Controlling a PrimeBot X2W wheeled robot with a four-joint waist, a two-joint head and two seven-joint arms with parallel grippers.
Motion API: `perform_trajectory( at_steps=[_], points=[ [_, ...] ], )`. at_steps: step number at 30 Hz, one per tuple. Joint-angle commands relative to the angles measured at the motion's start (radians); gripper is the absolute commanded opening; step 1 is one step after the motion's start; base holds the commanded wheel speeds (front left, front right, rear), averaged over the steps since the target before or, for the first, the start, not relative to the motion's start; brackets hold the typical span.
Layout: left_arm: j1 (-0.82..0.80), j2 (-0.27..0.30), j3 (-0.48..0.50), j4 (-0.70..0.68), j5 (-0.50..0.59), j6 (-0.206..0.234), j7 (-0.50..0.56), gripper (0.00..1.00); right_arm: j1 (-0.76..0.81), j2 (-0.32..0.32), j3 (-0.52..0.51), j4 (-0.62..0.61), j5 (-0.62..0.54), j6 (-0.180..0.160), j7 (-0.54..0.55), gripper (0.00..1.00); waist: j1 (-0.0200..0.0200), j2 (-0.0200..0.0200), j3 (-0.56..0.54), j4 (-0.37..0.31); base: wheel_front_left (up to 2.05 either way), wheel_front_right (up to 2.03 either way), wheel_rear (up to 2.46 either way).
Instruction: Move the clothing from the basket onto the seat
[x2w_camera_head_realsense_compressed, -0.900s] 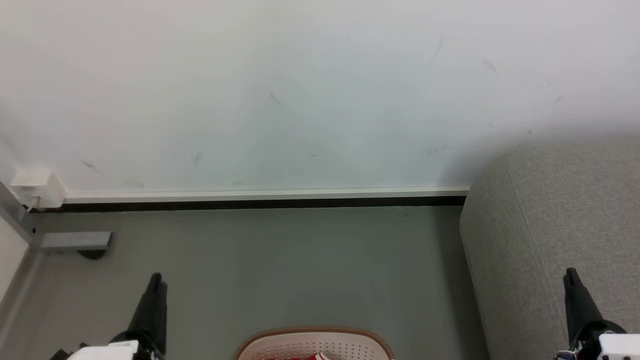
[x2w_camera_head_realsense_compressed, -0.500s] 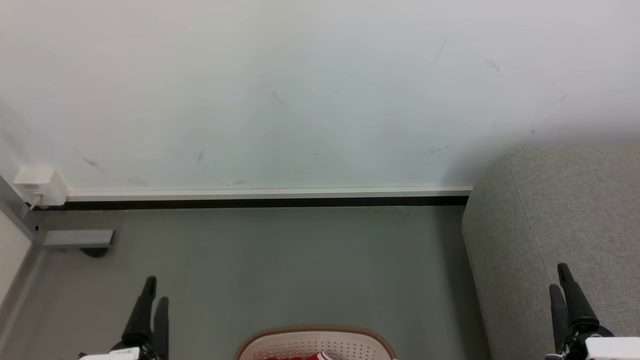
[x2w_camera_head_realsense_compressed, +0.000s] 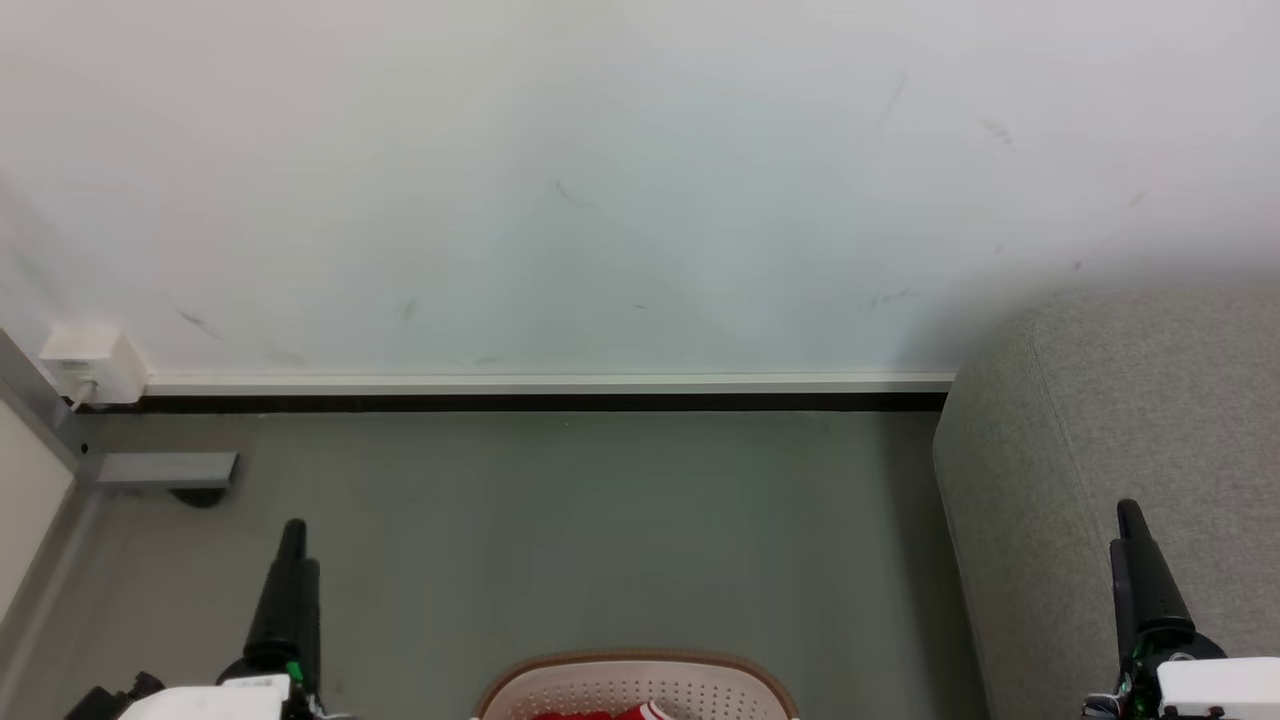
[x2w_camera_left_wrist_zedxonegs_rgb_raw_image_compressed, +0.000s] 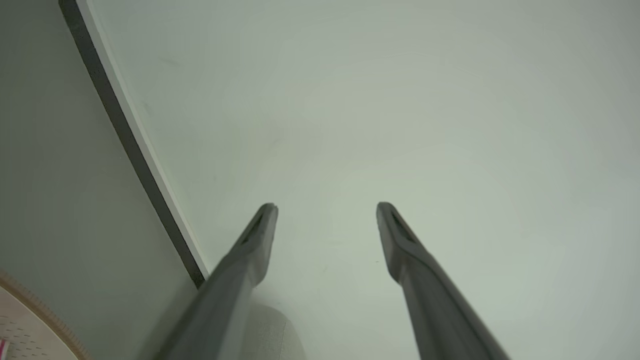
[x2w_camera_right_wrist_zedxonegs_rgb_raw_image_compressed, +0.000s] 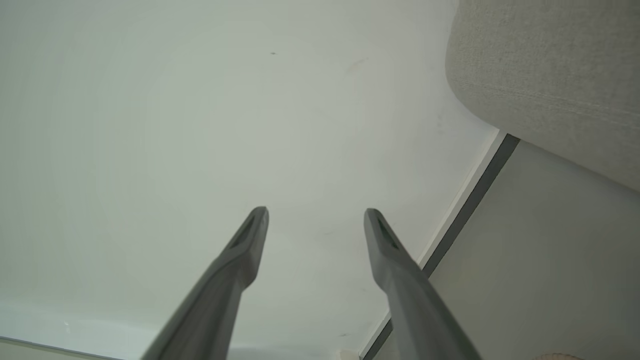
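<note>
The cream basket (x2w_camera_head_realsense_compressed: 640, 685) with its tan rim sits on the floor at the bottom middle of the head view. A strip of the red clothing (x2w_camera_head_realsense_compressed: 600, 714) shows inside it. The grey seat (x2w_camera_head_realsense_compressed: 1130, 420) fills the right side. My left gripper (x2w_camera_head_realsense_compressed: 295, 545) hangs over the floor left of the basket, and my right gripper (x2w_camera_head_realsense_compressed: 1130, 525) stands in front of the seat. In the wrist views the left gripper (x2w_camera_left_wrist_zedxonegs_rgb_raw_image_compressed: 326, 210) and the right gripper (x2w_camera_right_wrist_zedxonegs_rgb_raw_image_compressed: 315, 214) are both open and hold nothing. A corner of the basket (x2w_camera_left_wrist_zedxonegs_rgb_raw_image_compressed: 30, 320) and the seat (x2w_camera_right_wrist_zedxonegs_rgb_raw_image_compressed: 550, 75) show there too.
A white wall with a dark skirting strip (x2w_camera_head_realsense_compressed: 540, 403) runs behind the grey floor. A white socket box (x2w_camera_head_realsense_compressed: 90, 365) and a grey metal foot (x2w_camera_head_realsense_compressed: 165, 468) sit at the far left. Open floor lies between basket and wall.
The head camera has shifted slightly. Both grippers stand a little higher in the view and have turned about their wrists. Both have opened wide and stay empty.
</note>
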Motion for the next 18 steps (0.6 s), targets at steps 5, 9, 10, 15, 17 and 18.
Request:
perform_trajectory(
  at_steps=[5, 9, 10, 15, 17, 18],
  points=[
    [-0.014, 0.007, -0.007, -0.05, 0.079, -0.001, -0.025, 1.0, -0.021, -0.019, 0.024, -0.035, -0.09, 0.0, -0.026, 1.0, 0.0, 0.0, 0.001, 0.003, 0.0, 0.0, 0.0],
    [-0.01, 0.008, -0.011, -0.068, 0.134, -0.001, -0.04, 1.0, -0.021, -0.021, 0.032, -0.045, -0.153, 0.0, -0.041, 1.0, 0.0, 0.0, 0.002, 0.006, 0.0, 0.0, 0.0],
    [-0.009, 0.008, -0.011, -0.071, 0.149, -0.001, -0.045, 1.0, -0.021, -0.021, 0.034, -0.047, -0.168, 0.0, -0.045, 1.0, 0.0, 0.0, 0.002, 0.006, 0.0, 0.0, 0.0],
    [-0.007, 0.008, -0.019, -0.093, 0.244, -0.001, -0.063, 1.0, -0.022, -0.025, 0.043, -0.054, -0.247, -0.001, -0.064, 1.0, 0.0, 0.0, 0.002, 0.009, 0.0, 0.0, 0.0],
    [-0.006, 0.009, -0.026, -0.101, 0.284, -0.001, -0.069, 1.0, -0.022, -0.026, 0.047, -0.057, -0.278, -0.001, -0.07, 1.0, 0.0, 0.0, 0.002, 0.01, 0.0, 0.0, 0.0],
    [-0.005, 0.009, -0.03, -0.104, 0.304, -0.001, -0.073, 1.0, -0.023, -0.027, 0.051, -0.058, -0.293, -0.001, -0.074, 1.0, 0.0, 0.0, 0.002, 0.011, 0.0, 0.0, 0.0]
  ],
)
